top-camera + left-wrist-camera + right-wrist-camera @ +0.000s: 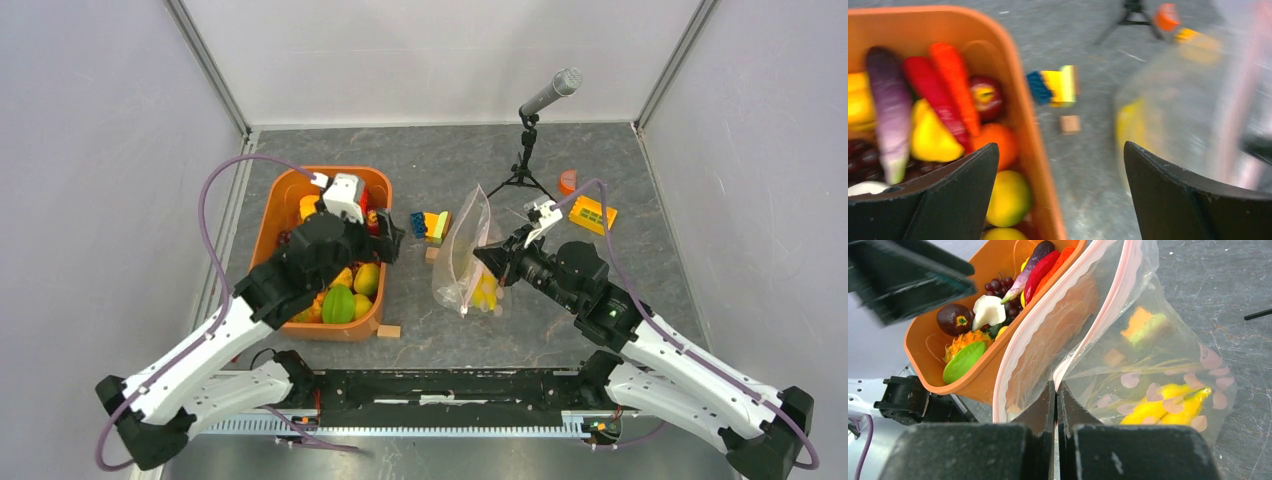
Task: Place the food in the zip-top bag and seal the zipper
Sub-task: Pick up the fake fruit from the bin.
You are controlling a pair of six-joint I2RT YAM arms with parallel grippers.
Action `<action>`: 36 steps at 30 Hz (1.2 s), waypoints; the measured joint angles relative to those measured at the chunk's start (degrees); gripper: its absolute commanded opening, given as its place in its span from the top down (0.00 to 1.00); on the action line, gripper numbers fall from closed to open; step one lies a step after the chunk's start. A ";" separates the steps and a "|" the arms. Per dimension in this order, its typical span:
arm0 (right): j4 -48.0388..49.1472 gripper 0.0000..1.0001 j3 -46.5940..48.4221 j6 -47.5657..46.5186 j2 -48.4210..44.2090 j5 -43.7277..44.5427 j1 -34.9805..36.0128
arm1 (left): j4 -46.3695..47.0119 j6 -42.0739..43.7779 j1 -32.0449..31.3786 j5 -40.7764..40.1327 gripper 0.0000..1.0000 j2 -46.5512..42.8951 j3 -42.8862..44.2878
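Seen from above, the zip-top bag (pixel 462 250) is held upright with one yellow food (pixel 485 292) piece inside and the rest left in the orange tub (pixel 268 228) at its nine o'clock; in the left wrist view the left gripper (pixel 1060 150) is spread wide and empty; in the right wrist view the right gripper (pixel 1056 390) is clamped on the unsealed zipper (pixel 1100 310).

Left fingers (pixel 950 200) spread wide apart; right fingers (pixel 1040 412) pinched tight together, arm outstretched

Bright, even light — left wrist view motion-blurred, others mostly sharp.
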 measured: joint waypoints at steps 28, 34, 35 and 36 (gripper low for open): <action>0.13 1.00 -0.13 0.33 -0.81 -0.94 0.00 | -6.01 -13.33 34.23 -9.33 0.00 5.99 -8.48; 0.09 1.00 -0.55 0.28 -1.49 -0.85 0.00 | -10.08 -17.29 34.23 -12.04 0.00 4.92 -9.22; 0.11 1.00 -0.63 0.26 -1.66 -0.85 0.00 | -10.75 -17.49 34.23 -12.31 0.00 4.17 -9.22; 0.07 1.00 -0.66 0.26 -1.79 -0.85 0.00 | -11.58 -17.75 34.23 -12.90 0.00 3.04 -9.22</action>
